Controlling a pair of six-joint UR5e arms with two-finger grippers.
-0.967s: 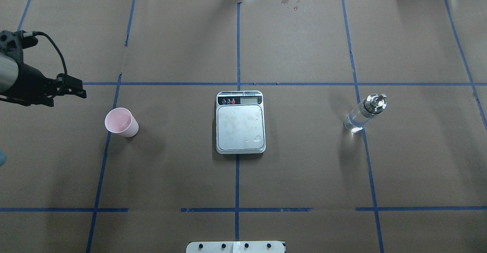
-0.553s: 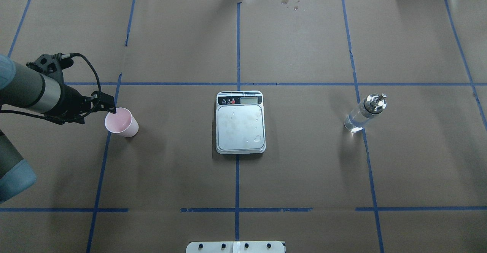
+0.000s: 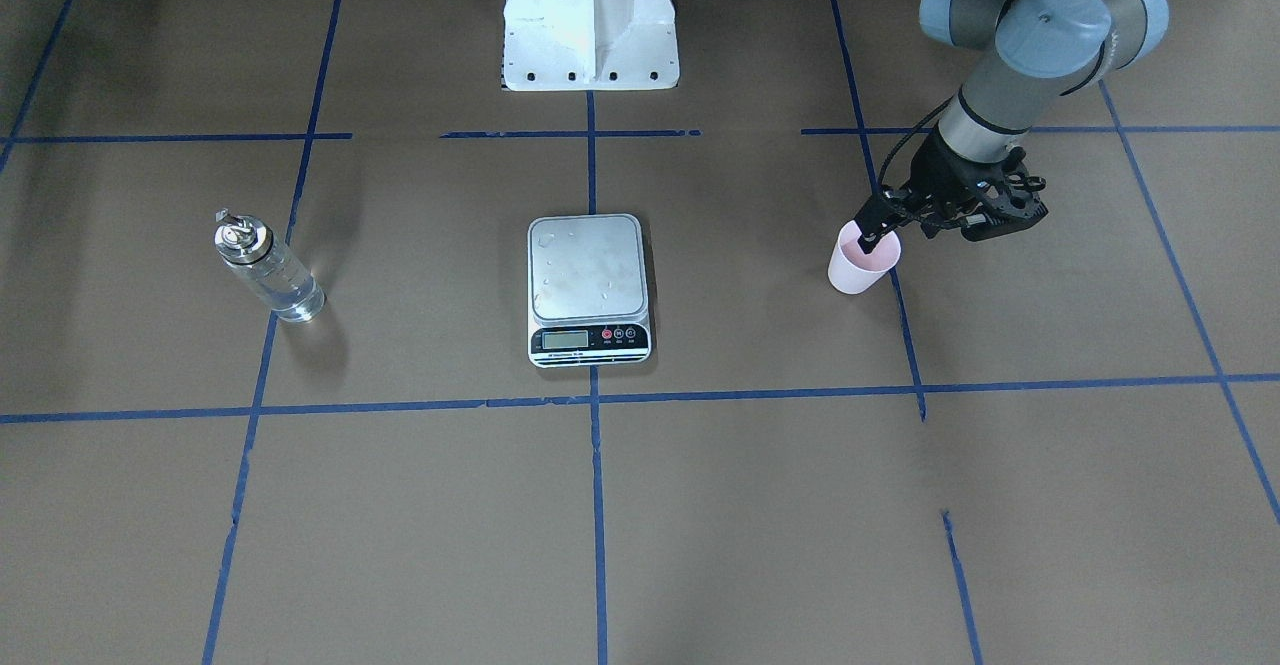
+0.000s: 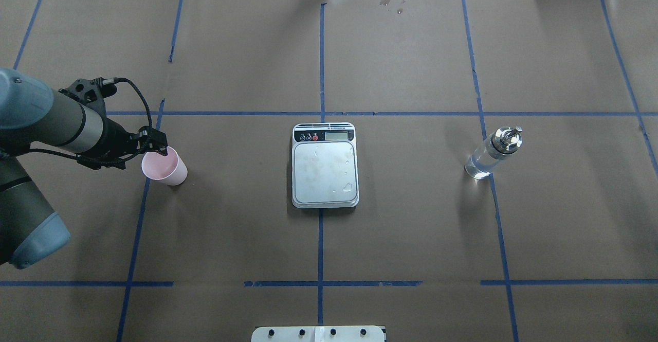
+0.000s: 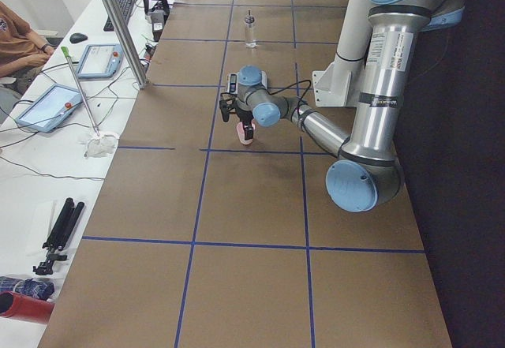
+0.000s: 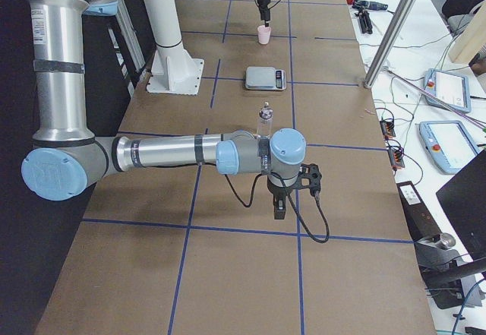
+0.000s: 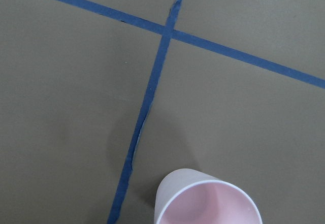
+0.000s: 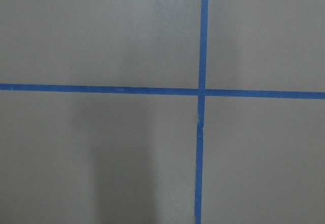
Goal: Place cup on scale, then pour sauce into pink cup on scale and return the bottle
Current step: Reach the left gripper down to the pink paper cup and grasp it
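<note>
The pale pink cup (image 4: 164, 166) stands upright on the table's left side; it also shows in the front-facing view (image 3: 862, 263) and the left wrist view (image 7: 208, 203). My left gripper (image 4: 158, 148) is at the cup's far-left rim, open, with one finger (image 3: 866, 236) over the cup's mouth. The white scale (image 4: 325, 167) sits at the centre, its steel platform bare but for a few droplets (image 3: 587, 270). The glass bottle (image 4: 491, 154) with its silver pourer cap stands at the right and holds clear liquid (image 3: 265, 270). My right gripper (image 6: 279, 212) shows only in the exterior right view, hanging over bare table; it is open.
Brown paper with a blue tape grid covers the table. The white robot base (image 3: 590, 25) stands on the near side of the scale. An operators' desk with tablets (image 6: 444, 88) and a metal pole (image 5: 118, 24) runs along the far side.
My left arm has swung right, bringing the gripper from well left of the cup to its rim. The cup, scale and bottle have not moved.
</note>
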